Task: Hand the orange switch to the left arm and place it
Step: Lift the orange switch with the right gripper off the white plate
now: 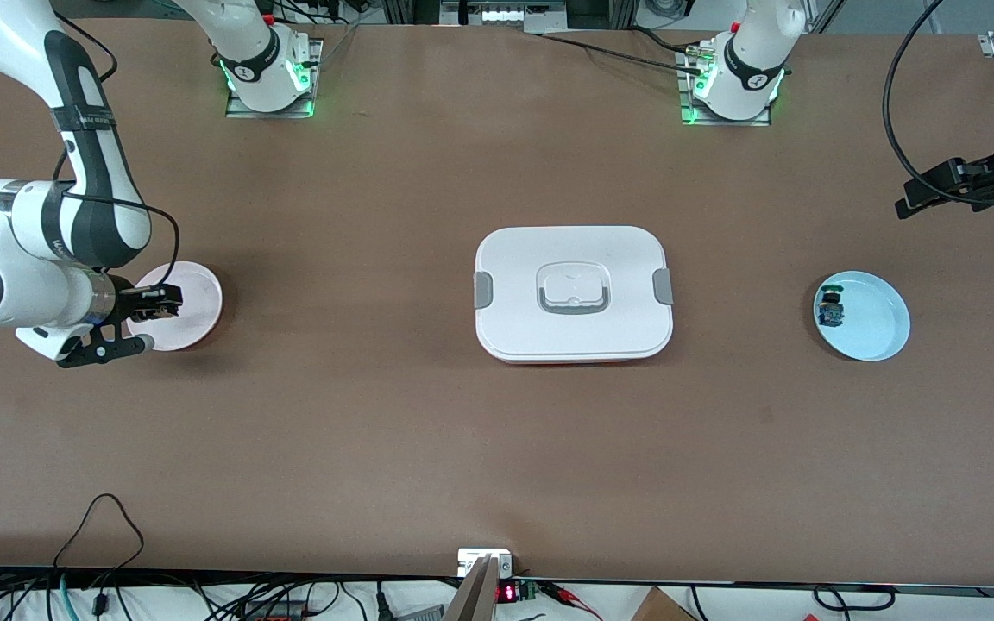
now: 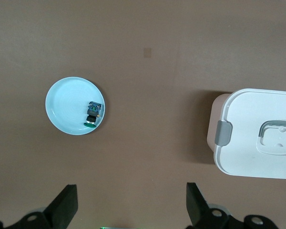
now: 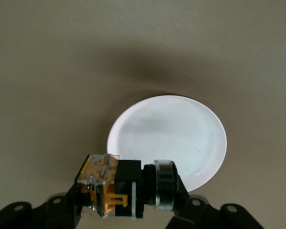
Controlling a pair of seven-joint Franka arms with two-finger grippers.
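My right gripper (image 1: 159, 321) is shut on the orange switch (image 1: 158, 303) and holds it over the edge of a white plate (image 1: 197, 297) at the right arm's end of the table. In the right wrist view the switch (image 3: 119, 188) lies crosswise between the fingers (image 3: 181, 193), orange face at one end and silvery cylinder at the other, above the plate (image 3: 181, 133). My left gripper (image 1: 909, 205) is open and empty, up in the air at the left arm's end; its own view shows it (image 2: 132, 205) spread wide. The white box (image 1: 573, 293) sits closed at the table's middle, between the arms.
A light blue plate (image 1: 872, 323) at the left arm's end holds a small blue-bodied, green-capped component (image 1: 831, 306). The left wrist view shows this plate (image 2: 66, 105), the component (image 2: 92, 113) and the box's end with a grey clip (image 2: 257, 138). Cables hang along the table's near edge.
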